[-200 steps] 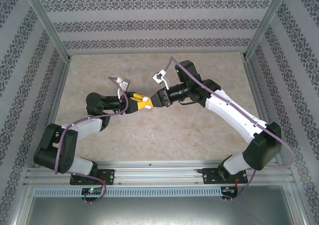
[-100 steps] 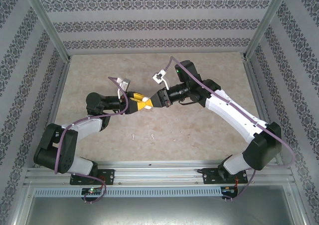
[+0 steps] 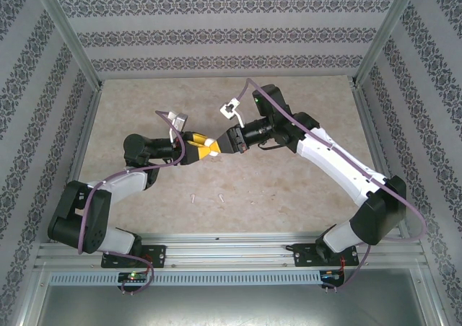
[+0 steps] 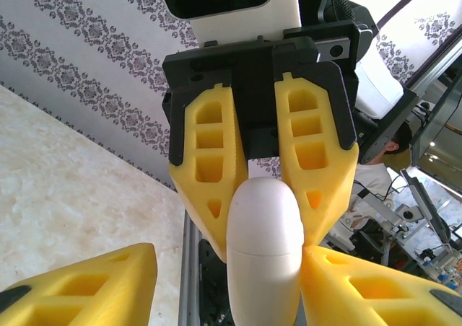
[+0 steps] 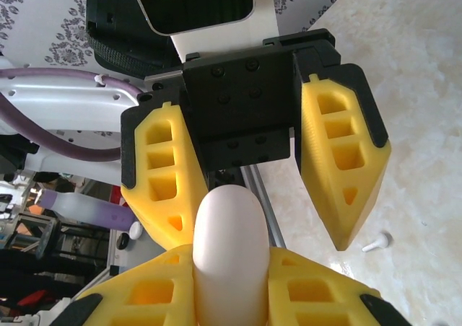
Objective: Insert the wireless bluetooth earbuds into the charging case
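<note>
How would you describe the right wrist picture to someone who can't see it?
A smooth white rounded plastic case is clamped between the right arm's yellow fingers at the bottom. The left arm's yellow fingers face it, spread open around its tip. A tiny white earbud lies on the beige table.
</note>
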`<state>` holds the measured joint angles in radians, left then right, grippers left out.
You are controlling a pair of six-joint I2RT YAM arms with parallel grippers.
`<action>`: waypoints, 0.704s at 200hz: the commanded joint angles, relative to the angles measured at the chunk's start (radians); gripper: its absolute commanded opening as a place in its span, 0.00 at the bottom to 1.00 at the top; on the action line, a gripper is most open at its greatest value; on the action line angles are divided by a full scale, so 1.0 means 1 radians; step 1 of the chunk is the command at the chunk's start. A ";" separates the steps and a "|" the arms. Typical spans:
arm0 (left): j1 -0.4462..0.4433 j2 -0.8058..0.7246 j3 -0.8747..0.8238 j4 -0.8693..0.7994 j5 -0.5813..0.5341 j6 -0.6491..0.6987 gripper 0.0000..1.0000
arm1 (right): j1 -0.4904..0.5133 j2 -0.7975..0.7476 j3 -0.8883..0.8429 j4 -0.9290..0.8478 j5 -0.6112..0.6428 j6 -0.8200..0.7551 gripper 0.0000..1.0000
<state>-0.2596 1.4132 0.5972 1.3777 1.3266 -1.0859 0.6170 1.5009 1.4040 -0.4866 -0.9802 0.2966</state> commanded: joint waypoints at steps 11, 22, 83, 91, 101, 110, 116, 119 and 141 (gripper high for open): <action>-0.008 -0.037 0.033 -0.024 0.026 0.015 0.49 | 0.009 0.025 0.053 0.039 -0.023 0.005 0.08; -0.008 -0.040 0.037 -0.038 0.028 0.021 0.45 | 0.012 0.027 0.059 0.039 -0.023 0.005 0.08; -0.007 -0.098 0.073 -0.147 0.037 0.092 0.09 | 0.011 0.015 0.067 0.050 0.006 0.016 0.18; -0.006 -0.118 0.084 -0.200 0.037 0.124 0.05 | 0.010 0.010 0.062 0.057 0.013 0.023 0.18; -0.006 -0.151 0.098 -0.284 0.033 0.188 0.02 | 0.002 0.010 0.057 0.068 0.018 0.034 0.19; -0.007 -0.186 0.112 -0.383 0.029 0.261 0.00 | -0.006 0.009 0.052 0.075 0.023 0.046 0.21; -0.006 -0.213 0.123 -0.464 0.026 0.316 0.00 | -0.011 0.010 0.049 0.081 0.024 0.052 0.23; -0.007 -0.227 0.128 -0.508 0.025 0.349 0.00 | -0.012 0.011 0.048 0.083 0.024 0.055 0.25; -0.006 -0.325 0.182 -0.883 -0.001 0.628 0.00 | -0.023 0.015 0.043 0.098 0.031 0.078 0.35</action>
<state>-0.2527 1.2041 0.6922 0.8825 1.3212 -0.8169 0.6102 1.4986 1.4395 -0.4507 -1.0084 0.3317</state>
